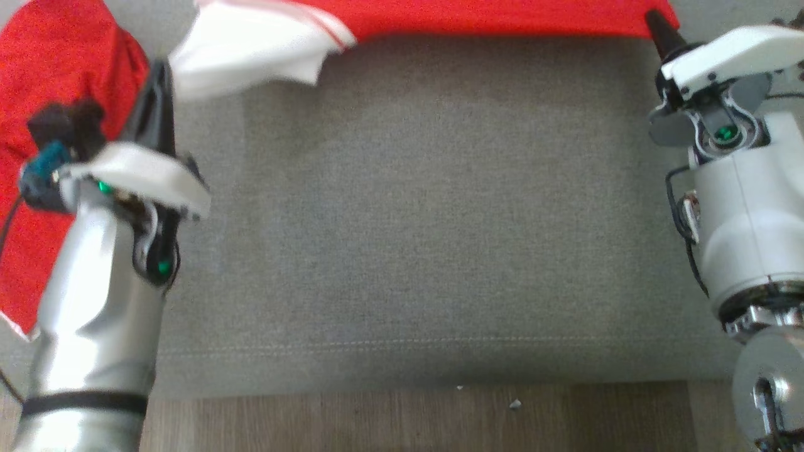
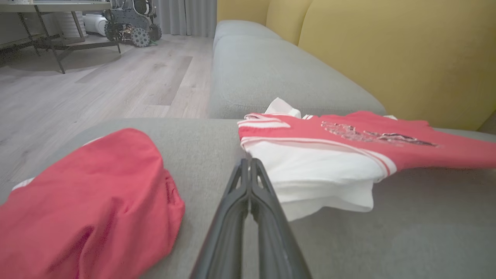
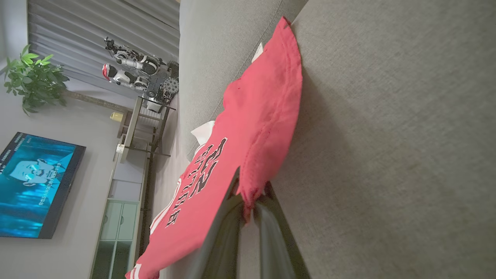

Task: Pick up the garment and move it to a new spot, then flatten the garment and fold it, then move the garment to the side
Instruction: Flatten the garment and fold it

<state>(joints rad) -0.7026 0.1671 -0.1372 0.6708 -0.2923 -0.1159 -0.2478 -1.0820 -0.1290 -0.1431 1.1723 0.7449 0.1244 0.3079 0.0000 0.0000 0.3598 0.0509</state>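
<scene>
Grey sofa seat (image 1: 440, 220), yellow backrest (image 2: 387, 50) behind it, wood floor (image 1: 408, 420) along the near edge. TV (image 3: 35, 186) and plant (image 3: 35, 77) are in the room background.

- Garment (image 1: 502, 16): red jersey with dark lettering, lying at the far side of the seat near the backrest. It is stretched between the two arms.
- White sleeve (image 2: 317, 170) with red stripes is at the jersey's left end. Its edge sits raised off the cushion, with shadow under it.
- Left end effector (image 2: 248, 161): fingers pressed together, tips right at the sleeve's edge. It looks pinched on the cloth, though the contact is partly hidden.
- Right end effector (image 3: 250, 205): narrow, clamped on the red hem at the jersey's right corner. Fabric is visibly bunched between the fingers. The head view has the fingertip at that same corner.
- Separate red cloth heap (image 2: 89, 201) lies on the seat left of the left arm, apart from the jersey. Can't tell what it is.
</scene>
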